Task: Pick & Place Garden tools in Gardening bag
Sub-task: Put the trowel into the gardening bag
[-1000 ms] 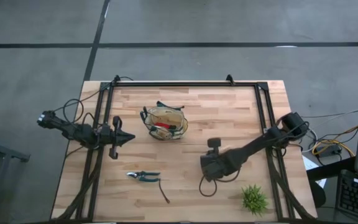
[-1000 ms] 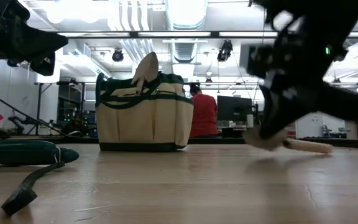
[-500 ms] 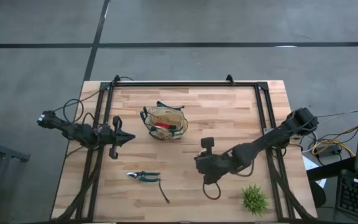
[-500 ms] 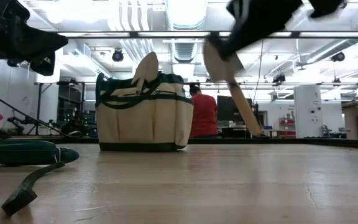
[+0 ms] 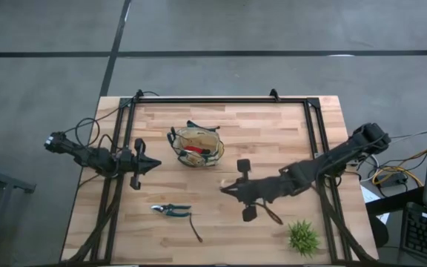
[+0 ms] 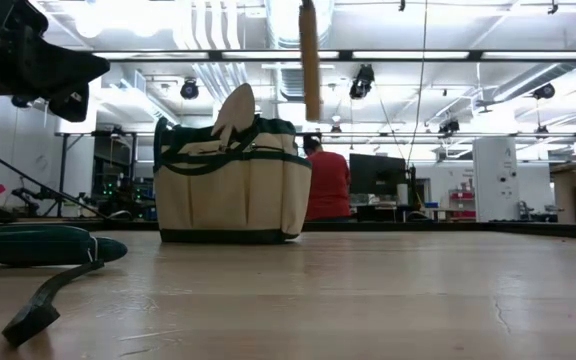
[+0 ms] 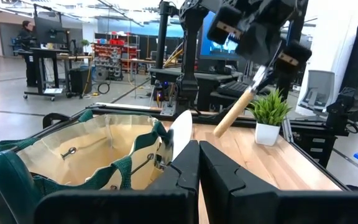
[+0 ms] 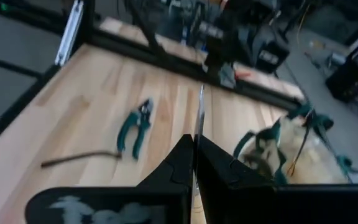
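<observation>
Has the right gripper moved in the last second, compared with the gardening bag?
Yes. The right gripper, jaws shut on a trowel, has moved leftward across the table toward the gardening bag, and lifted the trowel.

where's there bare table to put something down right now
Free wood lies along the far edge behind the gardening bag, and at the near edge between the pruners and the green plant. It is crowded mid-table, where the right claw carries a trowel beside the bag, and to the bag's left, where the left claw waits.
</observation>
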Motion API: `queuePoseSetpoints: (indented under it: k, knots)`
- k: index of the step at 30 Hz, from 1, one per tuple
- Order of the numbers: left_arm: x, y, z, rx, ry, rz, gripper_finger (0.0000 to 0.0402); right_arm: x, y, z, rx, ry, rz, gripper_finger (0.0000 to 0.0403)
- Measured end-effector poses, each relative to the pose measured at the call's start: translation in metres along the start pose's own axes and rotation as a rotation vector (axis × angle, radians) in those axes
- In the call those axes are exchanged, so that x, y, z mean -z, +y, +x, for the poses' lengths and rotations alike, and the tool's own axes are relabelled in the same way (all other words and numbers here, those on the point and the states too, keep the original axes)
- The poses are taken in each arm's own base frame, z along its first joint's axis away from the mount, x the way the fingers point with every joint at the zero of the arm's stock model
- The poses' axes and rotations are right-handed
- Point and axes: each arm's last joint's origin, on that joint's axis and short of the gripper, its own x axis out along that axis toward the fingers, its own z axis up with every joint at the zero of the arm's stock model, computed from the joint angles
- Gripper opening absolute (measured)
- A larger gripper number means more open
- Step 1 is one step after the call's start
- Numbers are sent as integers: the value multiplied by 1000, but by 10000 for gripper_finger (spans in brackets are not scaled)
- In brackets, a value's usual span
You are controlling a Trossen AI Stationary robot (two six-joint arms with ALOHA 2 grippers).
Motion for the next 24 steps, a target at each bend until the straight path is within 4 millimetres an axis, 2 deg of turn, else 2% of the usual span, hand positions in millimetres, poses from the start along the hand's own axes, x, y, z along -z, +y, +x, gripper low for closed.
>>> queuePoseSetpoints:
  k: [4,8,17,24]
  knots:
    - [0,0,0,0,3,1,12,-7,-8,2,-26,-74,6,8]
    - [0,0,0,0,3,1,12,-9,-16,14,-65,-132,12,8]
    - [0,0,0,0,4,2,12,-10,-41,34,1,-229,-16,8]
    - [0,0,0,0,4,2,12,-11,-61,46,-39,-329,14,8]
